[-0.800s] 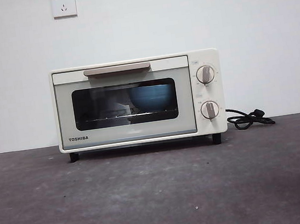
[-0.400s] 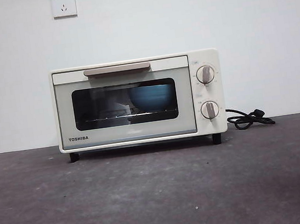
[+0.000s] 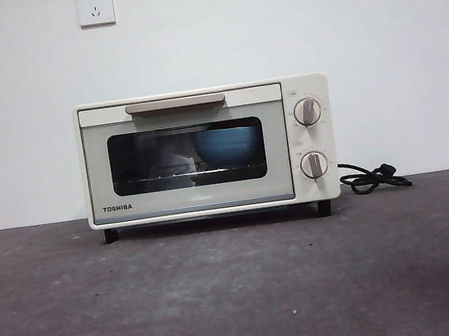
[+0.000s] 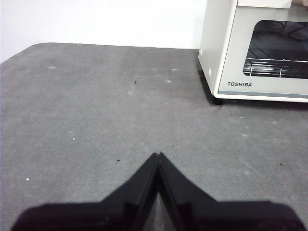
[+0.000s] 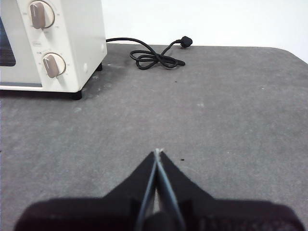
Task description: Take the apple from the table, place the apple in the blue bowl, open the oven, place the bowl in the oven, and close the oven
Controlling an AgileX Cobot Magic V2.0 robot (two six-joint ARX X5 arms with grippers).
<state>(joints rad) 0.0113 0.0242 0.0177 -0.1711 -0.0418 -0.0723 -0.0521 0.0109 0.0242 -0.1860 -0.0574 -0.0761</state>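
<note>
Nearby, a coiled black cord (image 3: 372, 178) lies right of the cream oven (image 3: 207, 150) at frame centre, door closed. Behind its dark glass sits the blue bowl (image 3: 227, 145). Left gripper (image 4: 158, 155) and right gripper (image 5: 158, 152) hover over the table (image 3: 241, 290), jaws pressed together, empty.

Lab bench: bare wall (image 3: 208, 46), wall sockets (image 3: 95, 6).

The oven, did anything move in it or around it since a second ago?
Nothing visibly changed. The oven is shut as before, with the blue bowl inside behind the glass. Its cord lies coiled in the same spot on the table. No arm shows in the front view, then or now.
</note>
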